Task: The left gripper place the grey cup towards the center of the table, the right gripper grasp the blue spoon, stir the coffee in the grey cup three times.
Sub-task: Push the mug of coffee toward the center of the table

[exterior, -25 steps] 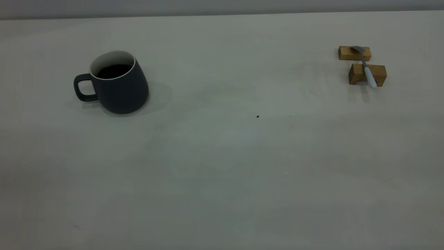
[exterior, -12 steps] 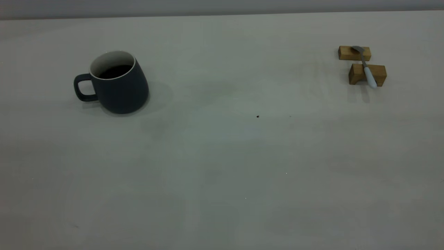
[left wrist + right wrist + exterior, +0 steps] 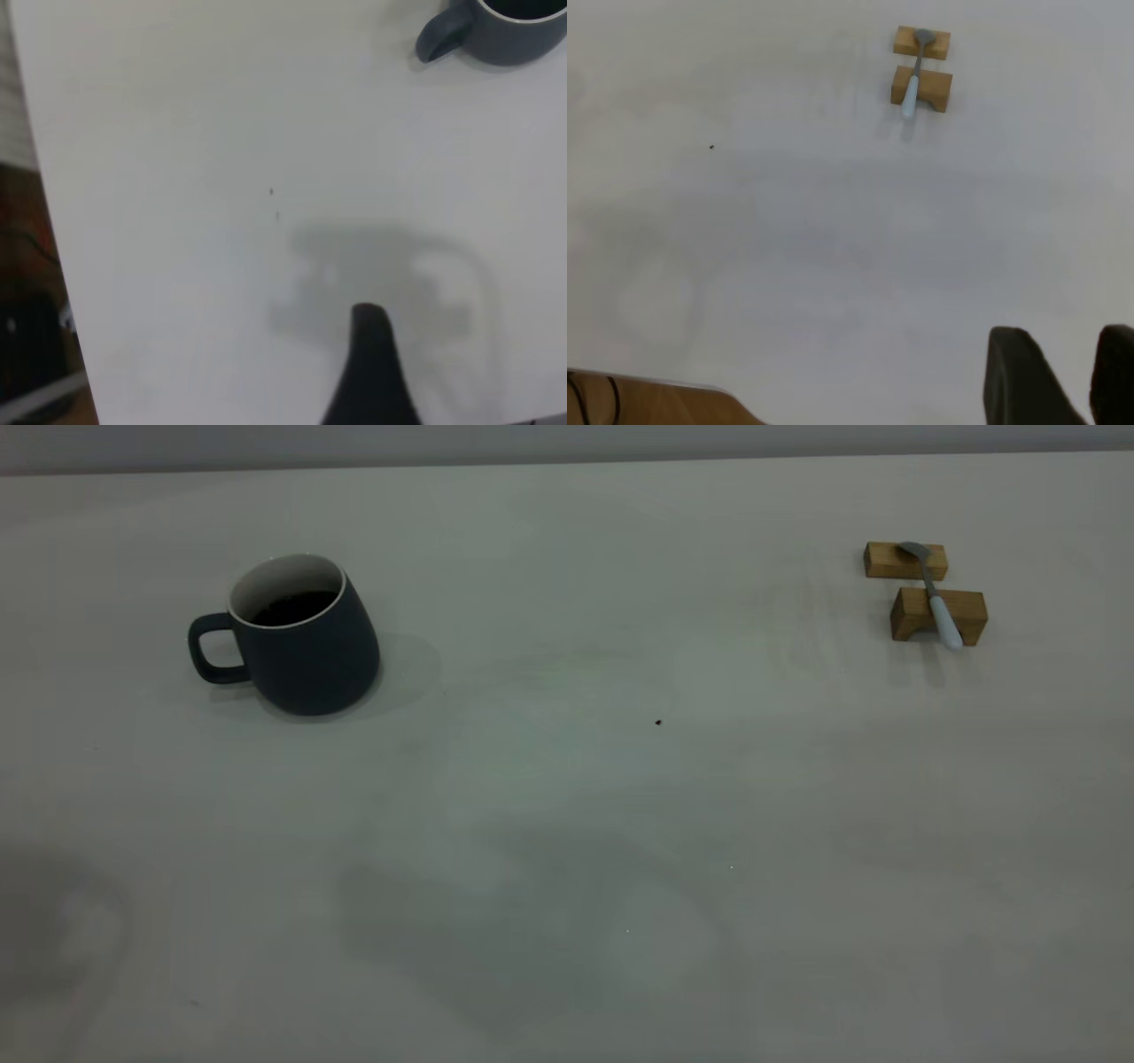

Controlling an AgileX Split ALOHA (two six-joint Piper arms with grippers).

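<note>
The grey cup (image 3: 301, 646) stands upright at the table's left, handle (image 3: 211, 650) pointing left, with dark coffee (image 3: 292, 607) inside. In the left wrist view the grey cup (image 3: 514, 31) lies far ahead of my left gripper (image 3: 438, 359); only one dark finger (image 3: 370, 363) shows there, with nothing against it. The blue spoon (image 3: 936, 602) rests across two tan wooden blocks (image 3: 937, 614) at the far right. My right gripper (image 3: 1067, 363) hovers open and empty, well short of the blue spoon (image 3: 912, 84). Neither gripper appears in the exterior view.
The off-white table (image 3: 567, 824) stretches between cup and blocks, with a tiny dark speck (image 3: 657, 723) near the middle. The table's edge and a wooden floor (image 3: 647, 403) show in the right wrist view. A dark area lies past the table edge (image 3: 27, 292) in the left wrist view.
Cup and spoon have not moved. Soft shadows have spread over the table's lower middle and lower left in the exterior view.
</note>
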